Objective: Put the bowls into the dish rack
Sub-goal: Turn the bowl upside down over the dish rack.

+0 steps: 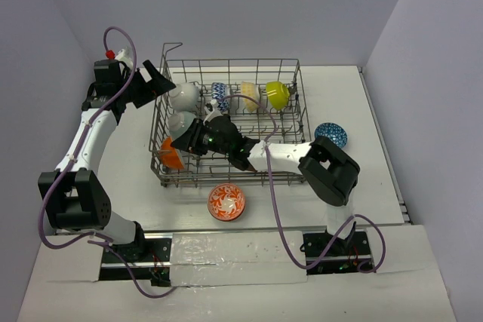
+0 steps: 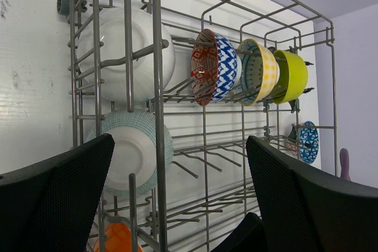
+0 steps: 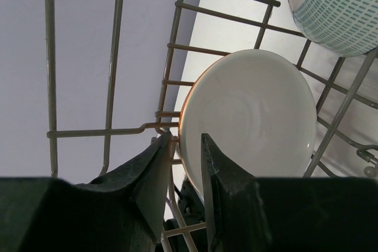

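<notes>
The dish rack (image 1: 226, 60) holds two white bowls (image 1: 184, 96) (image 1: 179, 122), a blue-white one (image 1: 219, 96), a pale yellow one (image 1: 250, 96) and a lime one (image 1: 277, 94), all on edge. An orange bowl (image 1: 170, 154) leans in the front left corner. My right gripper (image 1: 181, 143) reaches into the rack. Its jaws stand partly open astride the rim of the orange bowl (image 3: 254, 122), with a gap on the outer side. My left gripper (image 1: 167, 81) hangs wide open outside the rack's far left side, holding nothing.
A red-white bowl (image 1: 226, 201) sits on the table just in front of the rack. A dark-blue patterned bowl (image 1: 330, 134) lies right of the rack. The right arm's cable crosses the rack's front right. Walls close in on three sides.
</notes>
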Controlling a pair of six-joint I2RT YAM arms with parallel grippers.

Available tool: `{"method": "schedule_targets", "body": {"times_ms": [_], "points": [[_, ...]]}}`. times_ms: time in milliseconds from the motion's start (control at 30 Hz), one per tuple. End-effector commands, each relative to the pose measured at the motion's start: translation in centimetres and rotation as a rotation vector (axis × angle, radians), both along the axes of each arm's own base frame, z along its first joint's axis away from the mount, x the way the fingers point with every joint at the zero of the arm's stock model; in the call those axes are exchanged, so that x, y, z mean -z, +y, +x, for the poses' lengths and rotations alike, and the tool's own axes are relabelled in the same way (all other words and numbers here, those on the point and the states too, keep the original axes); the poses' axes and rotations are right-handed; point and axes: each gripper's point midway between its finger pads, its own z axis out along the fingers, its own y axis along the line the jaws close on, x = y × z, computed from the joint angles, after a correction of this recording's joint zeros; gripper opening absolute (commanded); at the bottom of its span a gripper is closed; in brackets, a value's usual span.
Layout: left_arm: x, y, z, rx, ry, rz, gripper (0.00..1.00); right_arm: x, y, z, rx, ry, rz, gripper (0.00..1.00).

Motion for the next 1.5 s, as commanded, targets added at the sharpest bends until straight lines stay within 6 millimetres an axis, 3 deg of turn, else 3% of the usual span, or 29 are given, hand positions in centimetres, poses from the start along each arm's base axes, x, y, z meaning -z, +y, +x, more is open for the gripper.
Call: {"method": "schedule_targets", "body": {"times_ms": [0, 233, 533, 833, 1467], "points": [[-2.7, -0.2, 0.5, 0.010, -0.072, -0.012, 0.99, -2.6, 1.2, 0.6, -0.023, -0.047, 0.069, 0.33], [-2.6, -0.2, 0.5, 0.010, -0.071, -0.013, 0.99, -2.7, 1.4, 0.5, -0.031, -0.048, 0.073, 0.15], [-2.7, -0.2, 0.4, 0.011, -0.073, -0.017, 0.99, -2.8, 0.3, 0.7, 0.013, -0.056, 0.056, 0.02], [-2.6, -0.3, 0.4, 0.015, -0.069, -0.025, 0.99, -1.2, -2.3, 0.5, 0.094, -0.038, 0.027, 0.00], [-2.3, -0.6, 0.5, 0.022, -0.063, -0.028, 0.99, 1.4, -5.7, -0.5, 0.163, -0.011, -0.050, 0.00]]}}
